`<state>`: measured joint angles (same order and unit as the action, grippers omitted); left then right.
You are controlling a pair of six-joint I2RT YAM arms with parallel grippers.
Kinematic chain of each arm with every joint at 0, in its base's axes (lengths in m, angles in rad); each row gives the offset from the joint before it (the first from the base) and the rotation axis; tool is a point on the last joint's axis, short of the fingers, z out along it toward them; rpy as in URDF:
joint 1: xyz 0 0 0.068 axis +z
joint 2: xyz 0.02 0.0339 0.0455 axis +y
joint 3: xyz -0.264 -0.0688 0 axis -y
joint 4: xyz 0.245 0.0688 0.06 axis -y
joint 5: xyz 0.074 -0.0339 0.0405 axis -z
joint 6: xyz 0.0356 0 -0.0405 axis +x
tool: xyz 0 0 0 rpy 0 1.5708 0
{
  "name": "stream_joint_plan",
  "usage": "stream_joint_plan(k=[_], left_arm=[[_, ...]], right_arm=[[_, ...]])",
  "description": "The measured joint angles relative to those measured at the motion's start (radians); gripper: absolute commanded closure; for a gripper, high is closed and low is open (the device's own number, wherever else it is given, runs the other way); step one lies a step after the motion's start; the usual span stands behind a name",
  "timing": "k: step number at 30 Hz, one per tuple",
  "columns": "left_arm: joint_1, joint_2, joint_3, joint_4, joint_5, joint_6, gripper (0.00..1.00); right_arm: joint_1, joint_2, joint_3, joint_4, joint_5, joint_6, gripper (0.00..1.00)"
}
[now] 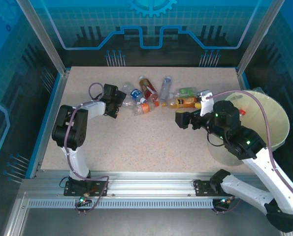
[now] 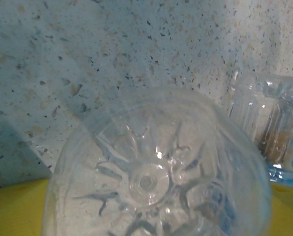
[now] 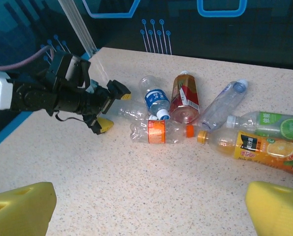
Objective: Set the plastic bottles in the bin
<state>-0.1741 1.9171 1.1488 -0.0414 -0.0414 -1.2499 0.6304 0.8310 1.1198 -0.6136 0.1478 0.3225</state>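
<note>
Our left claw (image 1: 117, 101) stands at the left end of the heap of bottles (image 1: 148, 89) near the far edge of the worktop (image 1: 136, 142). Its fingers straddle a clear bottle (image 3: 130, 112) that lies flat, long axis running from the claw on toward the rest of the heap. The pads do not yet press the plastic but merely flank it. Our right claw (image 1: 181, 119) hangs spread and empty on the near side of the heap's right end. It is closest to the orange juice bottle (image 3: 259, 147), whose long axis lies across the claw's line of reach. The bin (image 1: 279, 113) sits at the right edge of the worktop, beside the right arm and well apart from the left claw. We judge the right arm to have the shorter carry, while the left must cross the whole heap.

The left wrist camera looks straight into the star-moulded base of the clear bottle (image 2: 148, 182), with yellow pads (image 2: 13, 206) low on either side and a second ribbed bottle (image 2: 272, 132) just beside it. That gives the end-on line-up but not the bottle's length. The right wrist camera supplies it, with the left claw (image 3: 115, 111) side-on. Beyond it the blue-label bottle (image 3: 156, 101), red bottle (image 3: 184, 98) and orange-label bottle (image 3: 158, 132) lie close together. The top view places the bin
</note>
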Motion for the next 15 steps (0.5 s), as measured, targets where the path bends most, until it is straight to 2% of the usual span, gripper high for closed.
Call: stream_joint_plan(k=[8, 11, 15], left_arm=[[0.011, 0.041, 0.026, 0.058, 0.009, -0.042, 0.13], [0.011, 0.051, 0.026, 0.092, 0.006, -0.051, 0.22], [0.011, 0.055, 0.021, 0.119, -0.002, -0.052, 0.38]], right_arm=[[0.123, 0.076, 0.052, -0.041, 0.149, -0.065, 0.0], [0.145, 0.094, 0.053, -0.048, 0.187, -0.084, 0.0], [0.159, 0.108, 0.053, -0.053, 0.216, -0.102, 0.0]])
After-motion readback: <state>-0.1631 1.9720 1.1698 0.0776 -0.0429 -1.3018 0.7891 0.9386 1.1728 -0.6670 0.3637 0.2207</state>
